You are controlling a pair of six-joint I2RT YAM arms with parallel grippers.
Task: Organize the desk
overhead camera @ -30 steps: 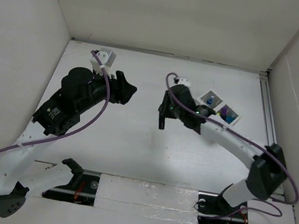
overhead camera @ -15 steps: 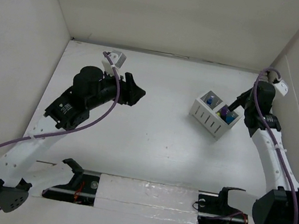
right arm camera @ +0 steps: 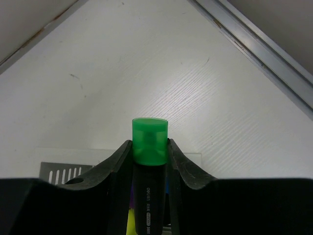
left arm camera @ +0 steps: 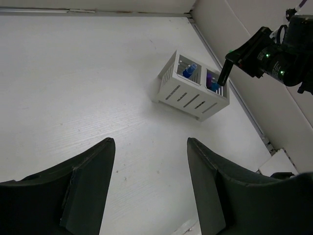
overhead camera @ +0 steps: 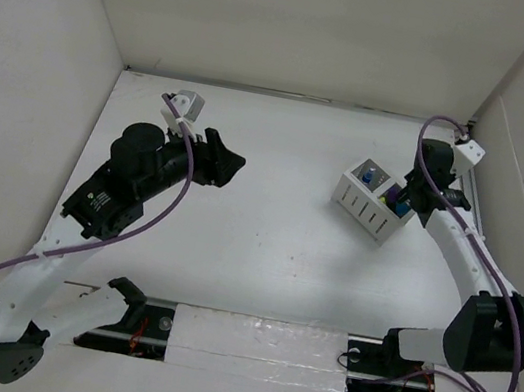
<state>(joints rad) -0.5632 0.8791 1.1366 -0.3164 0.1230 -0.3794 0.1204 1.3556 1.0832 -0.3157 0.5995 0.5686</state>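
Desk point(overhead camera: 263, 247) was the white tabletop under both arms, walled by upright panels, mostly bare where the top camera could see it. Organiser tray point(overhead camera: 375, 202) sat toward the far right of the desk, near the right panel, slotted wall facing the arms.

Left gripper point(left arm camera: 150, 147): fingers apart, nothing between them, held off the surface on the left half of the desk, well apart from the tray. My read is that it was parked there to keep out of the right arm's way.

Right gripper point(right arm camera: 149, 145) was clamped on a black marker point(right arm camera: 149, 137) with a green cap, cap end poking out past the fingertips. Left wrist view showed it over the tray's right-end compartment, marker pointing down, tip at the rim (depth inside: couldn't tell). The upright hold made sense for dropping it into a narrow slot.

Already in the tray: a blue item point(left arm camera: 190, 71) and a purple item point(left arm camera: 210, 78), in separate compartments.
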